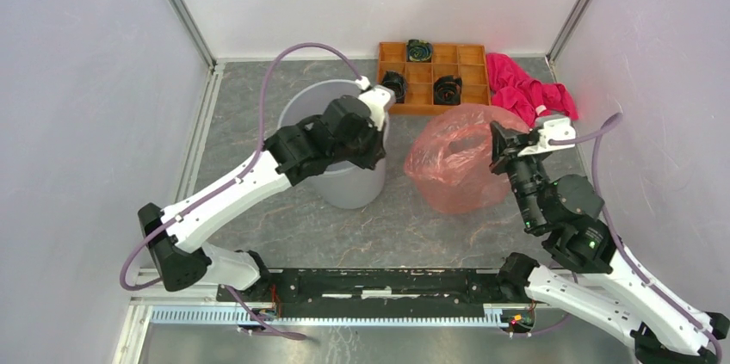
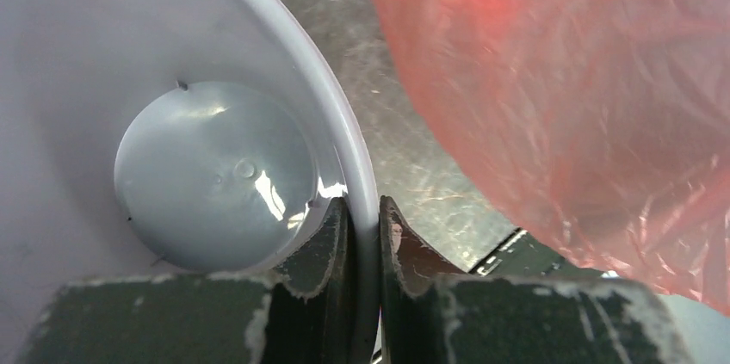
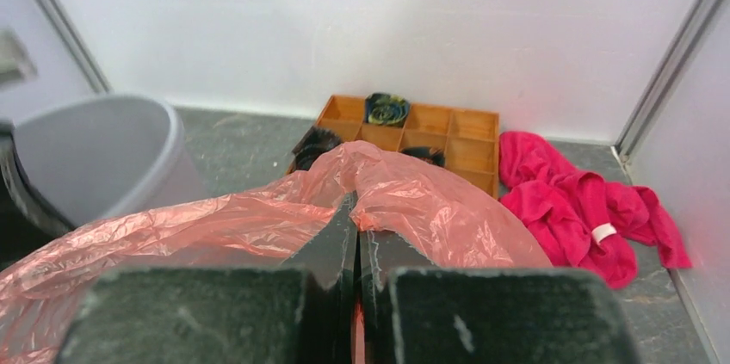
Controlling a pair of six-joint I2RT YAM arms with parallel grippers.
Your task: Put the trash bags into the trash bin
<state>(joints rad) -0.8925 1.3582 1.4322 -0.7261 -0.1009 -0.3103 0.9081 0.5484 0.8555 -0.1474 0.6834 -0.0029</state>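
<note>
The light-grey trash bin (image 1: pixel 310 110) stands left of centre; its inside and base show in the left wrist view (image 2: pixel 215 175), and it shows at the left of the right wrist view (image 3: pixel 103 157). My left gripper (image 1: pixel 372 136) is shut on the bin's right rim (image 2: pixel 366 200), one finger inside and one outside. The translucent red-orange trash bag (image 1: pixel 456 157) billows to the right of the bin, apart from it. My right gripper (image 1: pixel 498 147) is shut on a fold of the bag (image 3: pixel 413 200), held above the table. The bag also fills the right of the left wrist view (image 2: pixel 585 80).
An orange-brown compartment tray (image 1: pixel 460 58) with dark rolled items stands at the back, also in the right wrist view (image 3: pixel 469 136). A magenta-pink cloth (image 1: pixel 529 93) lies at the back right (image 3: pixel 585 209). White walls enclose the grey table.
</note>
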